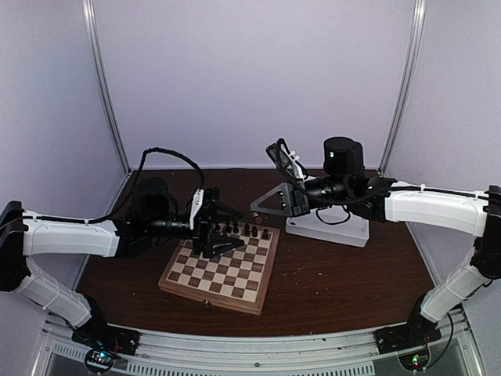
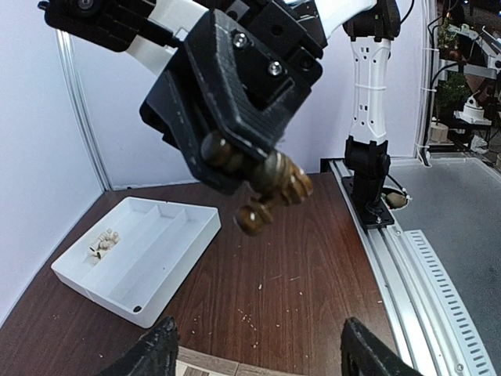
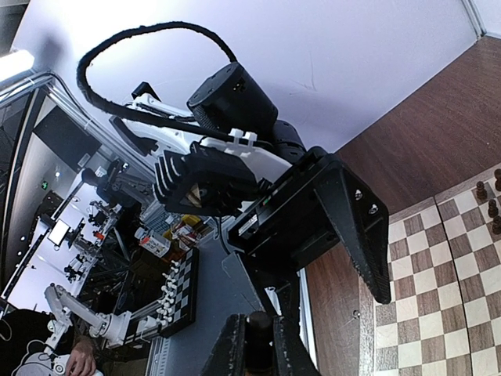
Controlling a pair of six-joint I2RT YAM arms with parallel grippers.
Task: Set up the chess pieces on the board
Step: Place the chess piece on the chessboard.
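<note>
Several brown chess pieces [image 2: 278, 182] clamped in the right gripper [image 2: 249, 166], aloft between white tray [image 2: 160, 296] and board [image 1: 219, 274]. Carry level and slowly; set the left gripper [image 2: 258, 354], jaws apart, underneath for drops. In the tray's far compartment, few pale pieces [image 2: 102, 243]; rest bare.

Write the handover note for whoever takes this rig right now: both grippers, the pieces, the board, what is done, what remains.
Left gripper: open, nothing in it, above the far left part of the square wooden chessboard.
Right gripper: shut on dark brown wooden chess pieces, in the air beyond the board's far edge, beside the white rectangular compartment tray; how many it holds I cannot tell.
Done: a few dark pieces stand in a row along the board's far edge.
Left: place the held ones; the pale cream pieces lie in an end compartment of the tray.
</note>
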